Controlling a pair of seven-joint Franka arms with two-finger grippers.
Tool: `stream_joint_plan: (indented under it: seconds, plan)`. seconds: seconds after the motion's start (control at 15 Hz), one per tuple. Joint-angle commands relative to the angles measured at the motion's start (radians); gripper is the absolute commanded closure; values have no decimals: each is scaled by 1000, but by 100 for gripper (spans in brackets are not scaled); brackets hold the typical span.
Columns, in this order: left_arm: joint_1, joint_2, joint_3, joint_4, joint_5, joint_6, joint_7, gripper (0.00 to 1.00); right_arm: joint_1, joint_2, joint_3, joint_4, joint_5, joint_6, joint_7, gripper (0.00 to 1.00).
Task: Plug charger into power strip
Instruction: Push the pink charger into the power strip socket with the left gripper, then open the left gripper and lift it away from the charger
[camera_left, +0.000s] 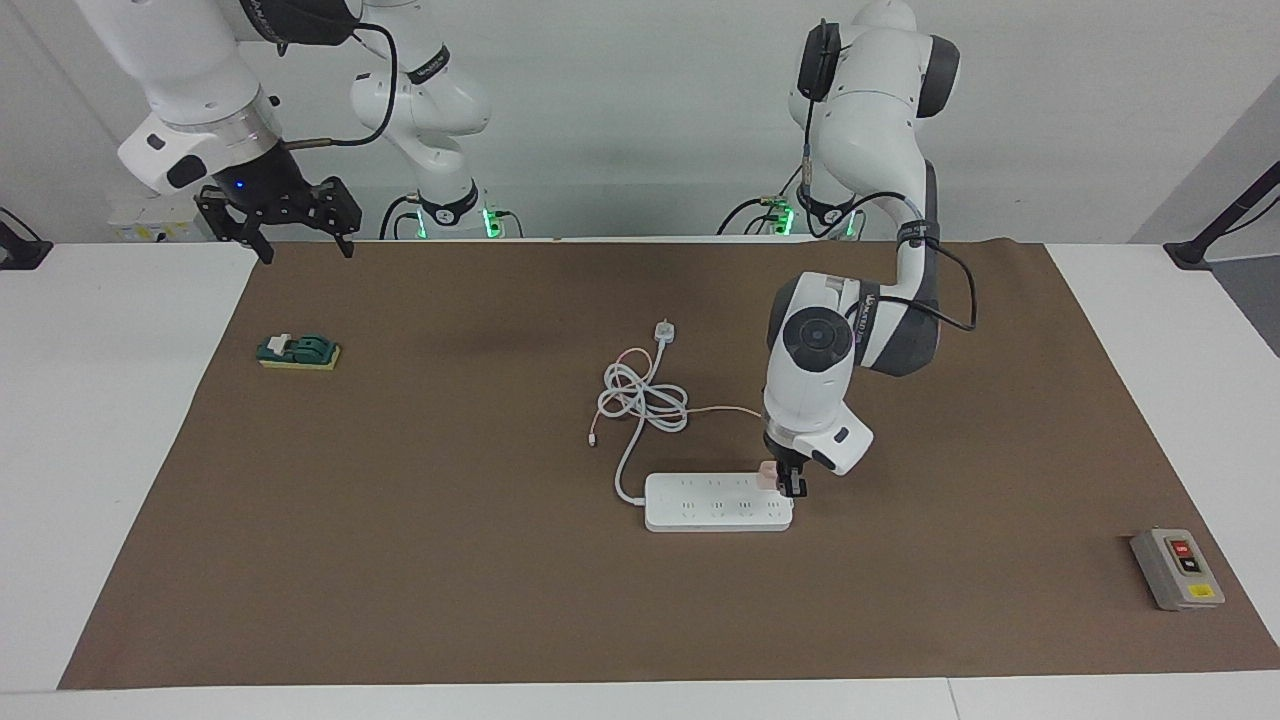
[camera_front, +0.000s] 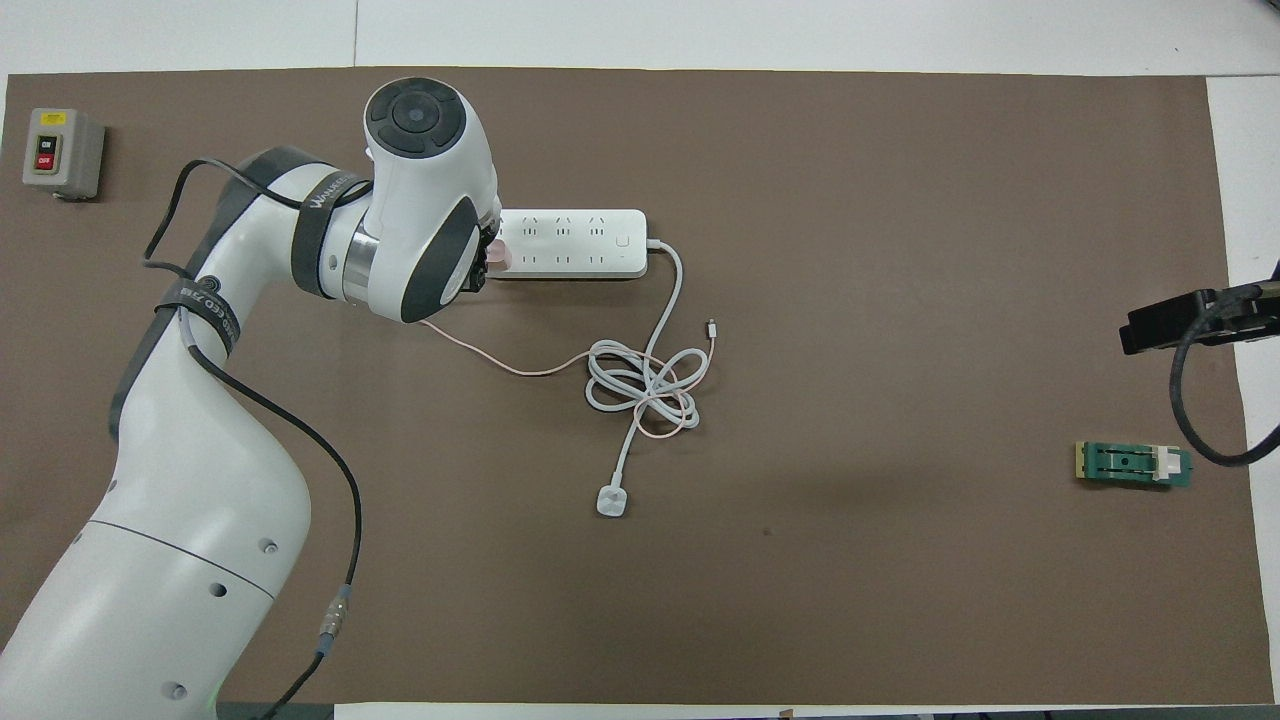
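Observation:
The white power strip (camera_left: 716, 502) lies flat on the brown mat; it also shows in the overhead view (camera_front: 572, 243). My left gripper (camera_left: 787, 481) reaches down at the strip's end toward the left arm's end of the table and is letting go of the pale pink charger (camera_left: 767, 474), which sits against the strip's top there; in the overhead view the charger (camera_front: 498, 257) peeks out from under the wrist. Its thin pink cable (camera_left: 715, 408) trails toward the robots into the coil. My right gripper (camera_left: 278, 214) waits raised above the mat's edge at the right arm's end, jaws open.
The strip's thick white cord (camera_left: 640, 400) lies coiled nearer the robots, ending in a white plug (camera_left: 664, 332). A green and yellow block (camera_left: 298, 352) lies toward the right arm's end. A grey box with red and yellow buttons (camera_left: 1177, 568) sits toward the left arm's end.

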Motion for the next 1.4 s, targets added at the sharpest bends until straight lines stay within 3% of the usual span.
stream_joint_plan:
  seconds: [0.0,0.07,0.47,0.8,1.33]
  plan:
    - [18,-72,13,18,-42,-66,41,10,-21,-15,9,-22,9,16,-11,0]
    - [21,-80,15,37,-44,-98,43,3,-26,-15,9,-22,9,15,-10,0]
    - [97,-184,9,103,-82,-244,205,0,-24,-15,9,-22,9,18,-5,0]
    - [169,-282,17,101,-80,-327,575,0,-26,-15,9,-22,9,16,-8,0]
    - [326,-419,10,91,-67,-514,1360,0,-27,-15,9,-22,9,16,-8,0]
